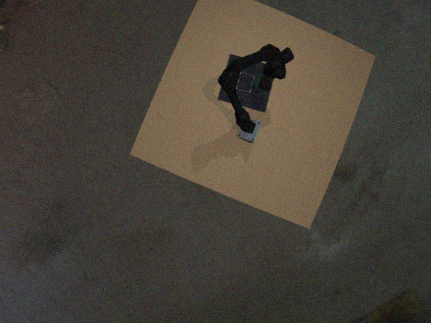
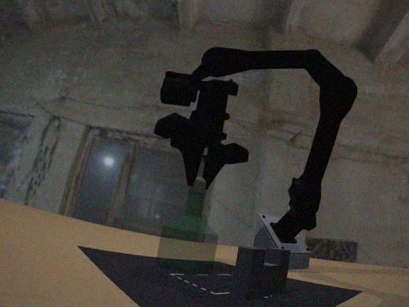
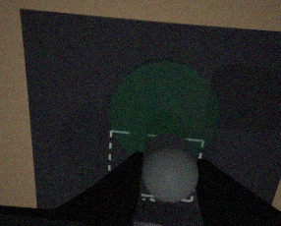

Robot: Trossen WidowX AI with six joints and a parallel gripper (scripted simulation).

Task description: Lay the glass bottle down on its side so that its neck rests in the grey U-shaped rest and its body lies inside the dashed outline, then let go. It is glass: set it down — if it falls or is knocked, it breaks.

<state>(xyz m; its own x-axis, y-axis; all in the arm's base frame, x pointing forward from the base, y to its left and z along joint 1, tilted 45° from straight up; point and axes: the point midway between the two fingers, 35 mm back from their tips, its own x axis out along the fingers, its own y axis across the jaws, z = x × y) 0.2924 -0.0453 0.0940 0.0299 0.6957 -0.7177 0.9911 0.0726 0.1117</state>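
The green glass bottle (image 1: 257, 81) (image 2: 187, 245) (image 3: 162, 98) stands upright on the dark mat, with a pale round top (image 2: 200, 181) (image 3: 170, 174). My gripper (image 2: 199, 185) (image 3: 169, 163) points down from above and is shut on the bottle at its top end, one finger on each side. The dashed outline (image 1: 243, 72) (image 2: 221, 293) (image 3: 119, 132) lies on the mat beside the bottle's base. The grey U-shaped rest (image 2: 248, 273) stands at the outline's far side from the bottle; my arm hides it in the top view.
The dark mat (image 1: 258, 102) (image 2: 117, 266) (image 3: 64, 74) lies on the tan table top (image 1: 299, 127). My arm's light grey base (image 1: 245, 137) (image 2: 300, 259) stands just off the mat, beyond the rest in the exterior view. The arm arches over the mat.
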